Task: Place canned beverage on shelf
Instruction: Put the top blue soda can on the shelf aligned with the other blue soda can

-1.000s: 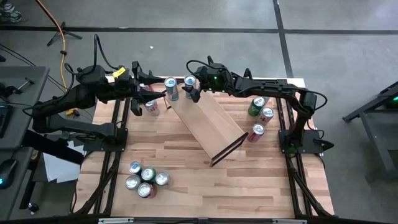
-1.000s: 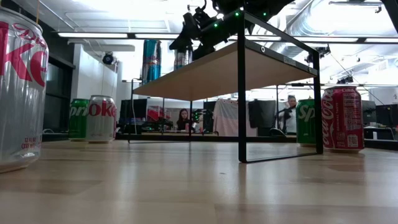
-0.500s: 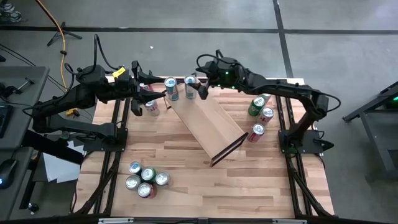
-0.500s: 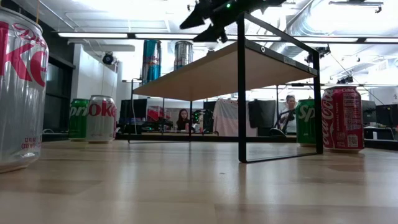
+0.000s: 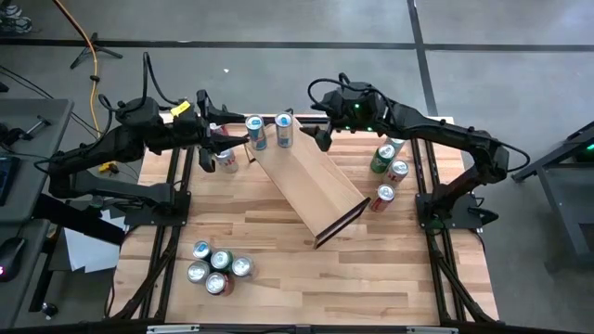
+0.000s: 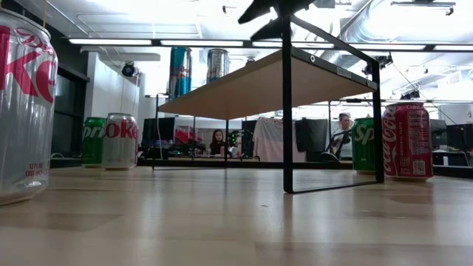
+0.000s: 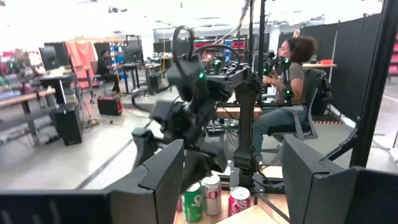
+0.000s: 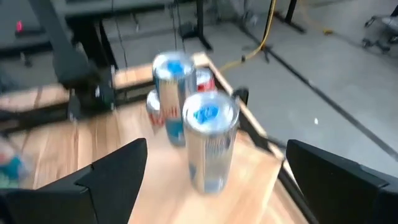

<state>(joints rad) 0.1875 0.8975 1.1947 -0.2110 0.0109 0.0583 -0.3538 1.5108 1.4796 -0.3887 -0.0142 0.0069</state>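
The slim silver beverage can with a blue top (image 5: 283, 131) is standing upright on the far end of the long pale-wood shelf on its thin black frame (image 5: 311, 181), just beside a taller blue-and-red can (image 5: 255, 133) (image 6: 179, 72). In the low view the silver can (image 6: 217, 65) is rising from the plank's back edge. The right gripper (image 5: 320, 136) is hovering just to the right of that can, apart from it, its two dark fingers (image 8: 118, 171) spread wide and holding nothing; its wrist camera is looking straight at the silver can (image 8: 210, 140). The left gripper (image 5: 232, 134) is waiting near the shelf's far left corner, fingers parted and empty. Green and red cans (image 5: 388, 170) are standing in a loose row right of the shelf, a cluster of cans (image 5: 217, 266) is sitting on the near left of the striped butcher-block tabletop (image 5: 278, 250), and people are sitting at desks in the room beyond.
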